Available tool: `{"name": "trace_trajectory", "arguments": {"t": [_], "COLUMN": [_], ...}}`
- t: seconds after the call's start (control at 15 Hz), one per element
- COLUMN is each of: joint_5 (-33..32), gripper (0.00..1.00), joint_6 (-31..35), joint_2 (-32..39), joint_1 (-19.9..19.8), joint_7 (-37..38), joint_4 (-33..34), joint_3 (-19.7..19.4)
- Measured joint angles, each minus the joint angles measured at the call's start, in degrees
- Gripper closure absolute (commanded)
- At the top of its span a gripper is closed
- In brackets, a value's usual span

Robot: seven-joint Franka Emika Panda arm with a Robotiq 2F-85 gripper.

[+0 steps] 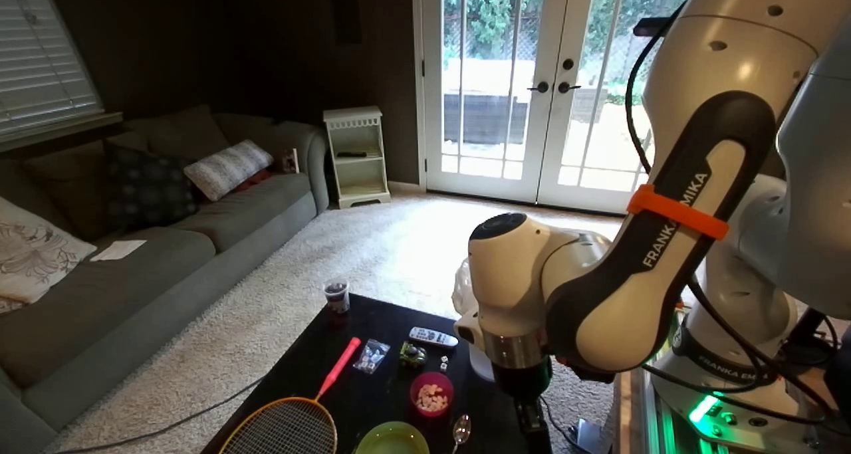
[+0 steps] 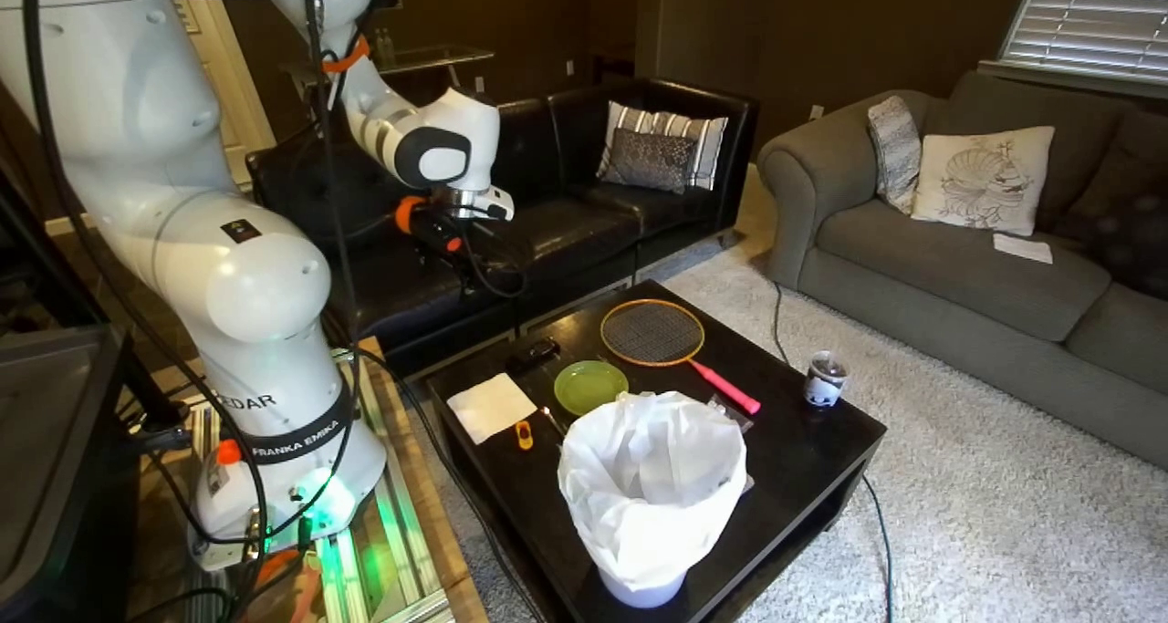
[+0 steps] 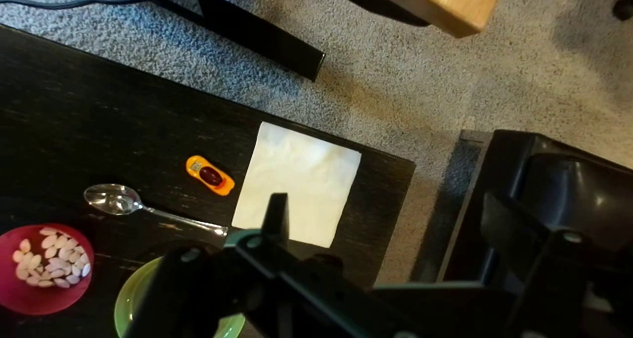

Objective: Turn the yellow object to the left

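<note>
The yellow object (image 3: 210,175) is small and oblong, with a dark red oval and a pale patch on top. It lies flat on the dark table, between the spoon and the white napkin in the wrist view. It also shows in an exterior view (image 2: 523,435). My gripper (image 3: 388,212) is open with its fingers wide apart and nothing between them. It is above the table's end, apart from the yellow object, which lies left of both fingers in the wrist view. The gripper also shows in an exterior view (image 1: 532,417), where I cannot make out the yellow object.
The table (image 2: 794,450) also holds a white napkin (image 3: 301,179), a spoon (image 3: 116,199), a green plate (image 2: 591,386), a pink bowl (image 3: 44,303), a racket (image 2: 652,333), a remote (image 1: 433,337), a cup (image 2: 825,381) and a tall white-lined bin (image 2: 652,504). A black sofa (image 2: 575,231) stands beyond.
</note>
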Motion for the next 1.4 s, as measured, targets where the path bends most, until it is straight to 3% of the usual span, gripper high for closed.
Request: {"name": "trace_trajectory", "arguments": {"t": [0.2,0.4,0.67,0.87,1.4], "joint_5": [-2.11,-11.3,-21.9,-22.58,-22.52], "gripper": [0.0,0.0,0.0,0.0,0.0], "joint_6": [5.81,13.98,21.91,25.01,27.08], "joint_2": [3.36,8.99,16.95,23.83,41.86], "joint_1": [0.05,0.64,4.34,5.66,6.82], "joint_7": [5.04,15.57,27.47,28.26,28.04], "joint_4": [-0.25,-0.5,-0.03,2.78,16.16], "joint_3": [2.05,3.52,-0.33,-3.17,-6.43]}}
